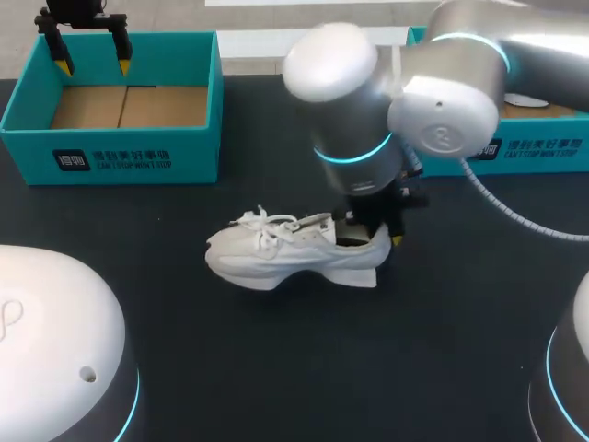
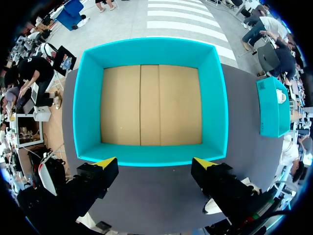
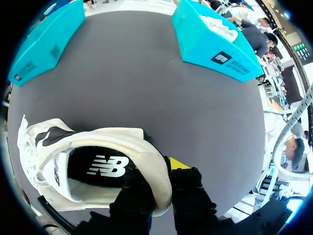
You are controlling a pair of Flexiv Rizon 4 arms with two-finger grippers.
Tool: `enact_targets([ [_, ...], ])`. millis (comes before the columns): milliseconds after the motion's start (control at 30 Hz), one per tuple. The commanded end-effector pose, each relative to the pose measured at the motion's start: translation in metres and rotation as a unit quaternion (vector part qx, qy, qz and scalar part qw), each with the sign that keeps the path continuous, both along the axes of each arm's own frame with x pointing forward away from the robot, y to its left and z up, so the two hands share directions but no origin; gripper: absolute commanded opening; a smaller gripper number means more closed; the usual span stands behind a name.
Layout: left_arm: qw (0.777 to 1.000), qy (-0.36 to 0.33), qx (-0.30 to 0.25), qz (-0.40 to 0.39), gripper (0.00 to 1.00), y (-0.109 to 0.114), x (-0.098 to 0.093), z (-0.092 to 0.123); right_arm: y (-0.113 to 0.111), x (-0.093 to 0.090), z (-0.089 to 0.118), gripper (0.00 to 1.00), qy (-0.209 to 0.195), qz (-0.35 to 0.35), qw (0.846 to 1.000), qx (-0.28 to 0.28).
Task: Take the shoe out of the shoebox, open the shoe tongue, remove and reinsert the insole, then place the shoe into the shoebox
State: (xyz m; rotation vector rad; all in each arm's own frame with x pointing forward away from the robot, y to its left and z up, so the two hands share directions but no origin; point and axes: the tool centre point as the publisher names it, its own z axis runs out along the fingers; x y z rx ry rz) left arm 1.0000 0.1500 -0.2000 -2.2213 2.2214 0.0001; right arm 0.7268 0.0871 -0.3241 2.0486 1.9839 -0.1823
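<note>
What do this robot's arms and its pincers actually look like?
Smooth silver-white rounded shells with glowing cyan rings, as on the right arm. A grey ribbed hose runs beside it. The left gripper is black, blocky and yellow-tipped.

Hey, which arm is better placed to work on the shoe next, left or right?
Right: the right gripper grips the shoe's heel just above the table, while the left gripper hangs open over the empty shoebox, well away.
</note>
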Motion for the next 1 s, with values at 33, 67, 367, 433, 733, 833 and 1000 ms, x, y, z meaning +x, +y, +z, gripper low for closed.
enact_targets([
  [33,1.0,0.0,0.0,0.0,1.0,0.0,0.0,0.0,0.013,0.003,-0.021,0.0,0.001,0.005,1.0,-0.005],
  [67,1.0,0.0,0.0,0.0,1.0,0.0,0.0,0.0,0.012,0.004,-0.027,0.0,0.003,0.003,1.0,-0.001],
  [367,1.0,0.0,0.0,0.0,1.0,0.0,0.0,0.0,0.001,0.012,-0.045,1.0,0.012,0.001,1.0,-0.021],
  [433,1.0,0.0,0.0,0.0,1.0,0.0,0.0,0.0,0.0,0.013,-0.042,1.0,0.013,-0.001,1.0,-0.023],
  [733,1.0,0.0,0.0,0.0,1.0,0.0,0.0,0.0,-0.012,0.017,0.024,1.0,0.003,-0.008,1.0,0.014],
  [833,1.0,0.0,0.0,0.0,1.0,0.0,0.0,0.0,-0.014,0.018,0.045,1.0,0.002,0.026,0.999,0.048],
  [1000,1.0,0.0,0.0,0.0,1.0,0.0,0.0,0.0,-0.013,0.016,0.077,1.0,-0.004,0.2,0.975,0.096],
])
